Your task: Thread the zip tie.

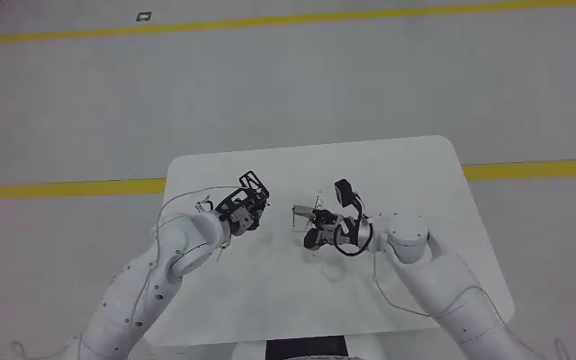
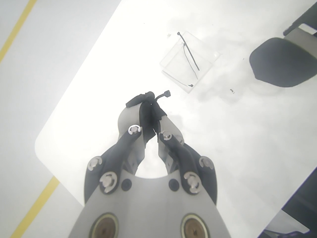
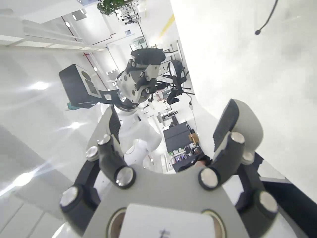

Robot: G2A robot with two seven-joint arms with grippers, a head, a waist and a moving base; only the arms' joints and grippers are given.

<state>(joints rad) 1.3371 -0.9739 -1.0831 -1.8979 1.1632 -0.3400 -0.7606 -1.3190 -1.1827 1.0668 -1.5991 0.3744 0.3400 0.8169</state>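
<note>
My left gripper (image 2: 148,100) is shut on a black zip tie (image 2: 162,94), whose head end curls out past the fingertips. In the top view this gripper (image 1: 246,203) hovers over the left-middle of the white table (image 1: 405,171). A clear tray (image 2: 205,50) lies beyond it with two more black zip ties (image 2: 189,55) inside. My right gripper (image 3: 171,107) is open with nothing between its fingers. It sits near the table's middle (image 1: 312,229), facing the left gripper (image 3: 141,80). Another black zip tie (image 3: 272,8) shows on the table beside it.
The clear tray (image 1: 304,212) lies between the two grippers in the top view. A dark rounded part of the other arm (image 2: 279,63) is close to the tray. The table's rounded edges (image 2: 42,154) border a grey floor with yellow lines (image 1: 81,188).
</note>
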